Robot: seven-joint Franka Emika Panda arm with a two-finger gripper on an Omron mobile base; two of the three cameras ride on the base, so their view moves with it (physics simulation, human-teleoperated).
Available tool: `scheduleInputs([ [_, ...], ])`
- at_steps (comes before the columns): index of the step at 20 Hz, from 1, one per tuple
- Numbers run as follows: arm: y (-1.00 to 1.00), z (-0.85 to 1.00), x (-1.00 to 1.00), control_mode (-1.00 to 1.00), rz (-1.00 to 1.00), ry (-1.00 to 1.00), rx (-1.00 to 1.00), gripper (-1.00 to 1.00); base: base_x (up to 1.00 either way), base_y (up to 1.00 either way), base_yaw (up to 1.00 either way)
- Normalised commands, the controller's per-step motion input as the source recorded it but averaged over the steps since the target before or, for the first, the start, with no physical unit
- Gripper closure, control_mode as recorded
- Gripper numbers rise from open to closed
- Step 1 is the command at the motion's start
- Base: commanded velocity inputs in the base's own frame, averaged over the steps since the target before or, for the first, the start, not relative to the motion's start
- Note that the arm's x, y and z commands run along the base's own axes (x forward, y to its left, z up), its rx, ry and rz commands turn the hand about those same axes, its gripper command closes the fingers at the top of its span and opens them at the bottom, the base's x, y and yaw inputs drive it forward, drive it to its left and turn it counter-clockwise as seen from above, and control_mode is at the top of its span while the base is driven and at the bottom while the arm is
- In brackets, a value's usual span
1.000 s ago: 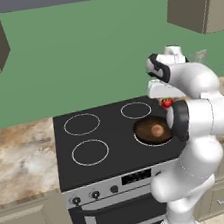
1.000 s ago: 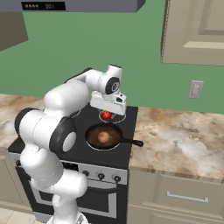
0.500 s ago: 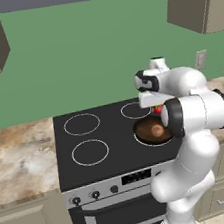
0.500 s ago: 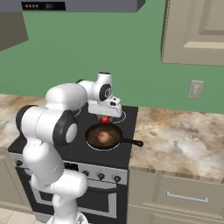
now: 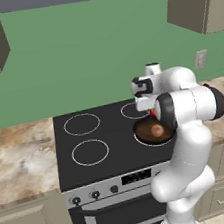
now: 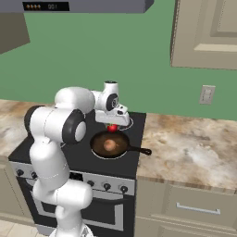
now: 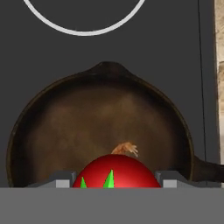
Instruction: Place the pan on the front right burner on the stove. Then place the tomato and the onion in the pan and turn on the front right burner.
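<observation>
The dark round pan (image 6: 110,144) sits flat on the black glass stove (image 5: 98,159), over the front right burner (image 5: 138,138), its thin black handle pointing toward 3 o'clock in the right base view. The pale tan onion (image 6: 109,145) lies near the pan's centre. The red, green-topped tomato (image 7: 116,171) hangs above the pan, at 12 o'clock from the onion in the right base view.

- Flat, even rendered light, moderately bright, no clear source.
- Soft sheen on the white arm (image 5: 183,99); black stove (image 6: 69,152) glass shows no glare.
- Shadows faint, barely any under the pan (image 7: 100,118).
- Base views soft, low-res; hand view sharper, no edge distortion.
</observation>
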Motion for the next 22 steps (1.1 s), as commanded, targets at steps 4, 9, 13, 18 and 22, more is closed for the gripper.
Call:
scheduleInputs([
  [4, 0.00, -0.32, 0.18, -1.00, 0.00, 0.00, 0.00, 1.00, 0.00, 0.00, 0.00],
  [9, 0.00, -0.30, 0.13, -1.00, 0.00, 0.00, 0.00, 1.00, 0.00, 0.00, 0.00],
  [13, 0.00, -0.23, 0.00, -1.00, 0.00, 0.00, 0.00, 1.00, 0.00, 0.00, 0.00],
  [18, 0.00, -0.25, 0.00, -1.00, 0.00, 0.00, 0.00, 1.00, 0.00, 0.00, 0.00],
  [22, 0.00, -0.25, 0.06, -1.00, 0.00, 0.00, 0.00, 1.00, 0.00, 0.00, 0.00],
])
